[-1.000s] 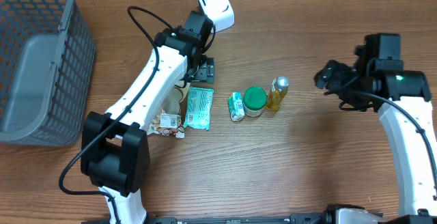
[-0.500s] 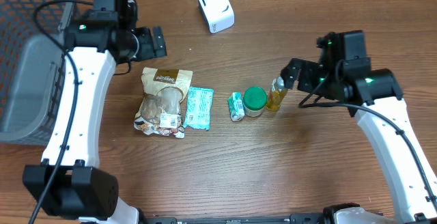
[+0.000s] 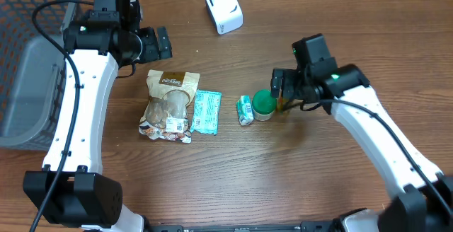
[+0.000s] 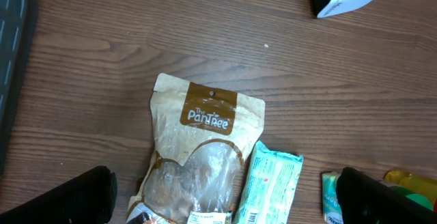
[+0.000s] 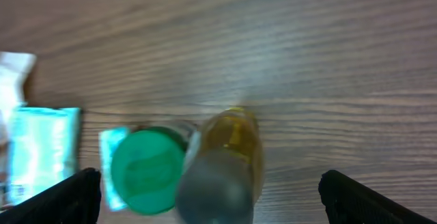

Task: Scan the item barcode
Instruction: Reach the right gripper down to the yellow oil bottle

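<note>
The right gripper (image 3: 283, 93) hangs over the yellow bottle (image 5: 229, 149), jaws wide apart. The left gripper (image 3: 161, 42), also open, hovers at the pouch's (image 3: 170, 101) 12 o'clock.

The snack pouch (image 4: 205, 162) carries a brown label at its 12 o'clock end reading "The PanTree"; its smaller print is illegible.

Blurred yellow bottle (image 5: 229, 149) just beside green-lidded jar (image 5: 147, 169), between 2 spread fingers (image 5: 61, 200); teal packet (image 5: 41, 149) left.
</note>
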You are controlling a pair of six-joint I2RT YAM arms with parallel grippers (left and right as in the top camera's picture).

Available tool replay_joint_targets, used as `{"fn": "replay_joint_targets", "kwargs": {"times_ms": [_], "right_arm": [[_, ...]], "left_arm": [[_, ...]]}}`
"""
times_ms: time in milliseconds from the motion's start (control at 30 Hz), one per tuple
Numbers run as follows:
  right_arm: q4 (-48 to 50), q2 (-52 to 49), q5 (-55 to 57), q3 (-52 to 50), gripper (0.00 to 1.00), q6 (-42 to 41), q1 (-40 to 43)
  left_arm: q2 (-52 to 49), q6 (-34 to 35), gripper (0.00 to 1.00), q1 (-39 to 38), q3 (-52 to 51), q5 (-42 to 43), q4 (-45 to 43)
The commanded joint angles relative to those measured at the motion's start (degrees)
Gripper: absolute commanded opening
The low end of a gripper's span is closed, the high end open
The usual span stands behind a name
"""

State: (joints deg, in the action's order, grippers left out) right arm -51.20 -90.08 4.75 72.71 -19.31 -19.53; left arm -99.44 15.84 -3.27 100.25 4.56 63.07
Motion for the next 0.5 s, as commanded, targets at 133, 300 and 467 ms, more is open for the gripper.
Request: {"fn": "replay_joint_targets", "kwargs": {"times_ms": [133, 300, 467], "right_arm": [[-0.15, -3.5, 1.84, 0.63, 1.0, -0.42, -0.02], [-1.09, -3.56, 1.66, 0.63, 1.0, -0.39, -0.02], [-1.44, -3.58, 1.66, 0.13, 0.95, -0.42, 0.04]], "left_arm": [[-0.11, -1.7, 1.0, 0.2, 0.79, 1.01, 0.13], [-0.11, -1.7, 1.0, 0.2, 0.79, 1.01, 0.13], [-0.11, -1.7, 1.0, 0.2, 0.79, 1.01, 0.13]]}}
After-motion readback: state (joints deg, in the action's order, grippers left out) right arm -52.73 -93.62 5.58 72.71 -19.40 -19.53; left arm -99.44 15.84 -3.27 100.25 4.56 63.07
